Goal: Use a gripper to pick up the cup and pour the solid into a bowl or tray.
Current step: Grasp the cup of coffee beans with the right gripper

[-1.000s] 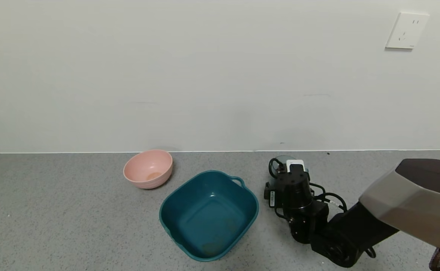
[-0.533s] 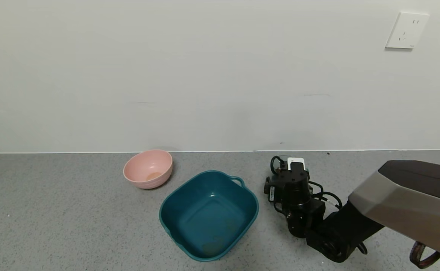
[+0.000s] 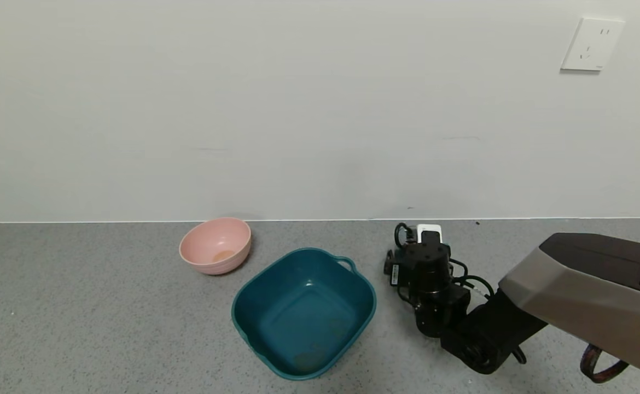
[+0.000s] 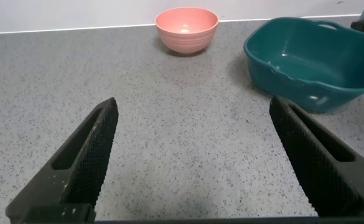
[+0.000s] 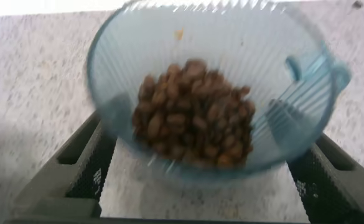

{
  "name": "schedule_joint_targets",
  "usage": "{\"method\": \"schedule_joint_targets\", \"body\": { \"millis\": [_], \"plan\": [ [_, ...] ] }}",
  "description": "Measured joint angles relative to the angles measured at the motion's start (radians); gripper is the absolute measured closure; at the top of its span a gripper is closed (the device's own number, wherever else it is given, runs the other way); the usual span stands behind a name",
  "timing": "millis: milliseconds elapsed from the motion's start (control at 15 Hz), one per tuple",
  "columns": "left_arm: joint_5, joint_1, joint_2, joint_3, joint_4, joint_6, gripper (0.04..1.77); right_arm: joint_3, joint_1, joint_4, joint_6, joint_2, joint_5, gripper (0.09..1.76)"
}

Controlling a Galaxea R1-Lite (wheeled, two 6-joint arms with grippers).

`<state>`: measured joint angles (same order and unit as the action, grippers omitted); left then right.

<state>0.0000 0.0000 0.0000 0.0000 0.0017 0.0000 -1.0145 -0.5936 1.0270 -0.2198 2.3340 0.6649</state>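
Observation:
In the right wrist view the translucent grey-blue ribbed cup (image 5: 231,43), with its loop handle (image 5: 331,71), stands on the counter and holds a heap of dark reddish-brown beans (image 5: 194,115). My right gripper (image 5: 206,134) is open, one finger on each side of the cup's lower body. In the head view my right wrist (image 3: 426,268) hides the cup; it is just right of the dark teal basin (image 3: 366,306), which also shows in the left wrist view (image 4: 294,78). My left gripper (image 4: 194,109) is open and empty over bare counter.
A round pink bowl (image 3: 216,251) stands behind and left of the basin near the wall; it also shows in the left wrist view (image 4: 186,28). The grey speckled counter (image 3: 79,306) ends at a white wall close behind the cup.
My right arm has moved forward, towards the wall, and its wrist now covers the cup rim that showed above it a second ago. Basin and pink bowl have not moved.

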Motion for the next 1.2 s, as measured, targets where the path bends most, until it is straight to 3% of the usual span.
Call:
{"method": "schedule_joint_targets", "body": {
  "millis": [200,800,933,1200],
  "plan": [
    [0.0,0.0,0.0,0.0,0.0,0.0,0.06,-0.004,0.005,0.054,0.036,0.019,-0.001,0.14],
    [0.0,0.0,0.0,0.0,0.0,0.0,0.06,0.001,0.006,0.053,0.039,0.031,-0.007,0.14],
    [0.0,0.0,0.0,0.0,0.0,0.0,0.06,0.002,0.007,0.053,0.039,0.033,-0.007,0.42],
    [0.0,0.0,0.0,0.0,0.0,0.0,0.06,0.005,0.006,0.054,0.039,0.034,-0.008,0.49]
  ]
}}
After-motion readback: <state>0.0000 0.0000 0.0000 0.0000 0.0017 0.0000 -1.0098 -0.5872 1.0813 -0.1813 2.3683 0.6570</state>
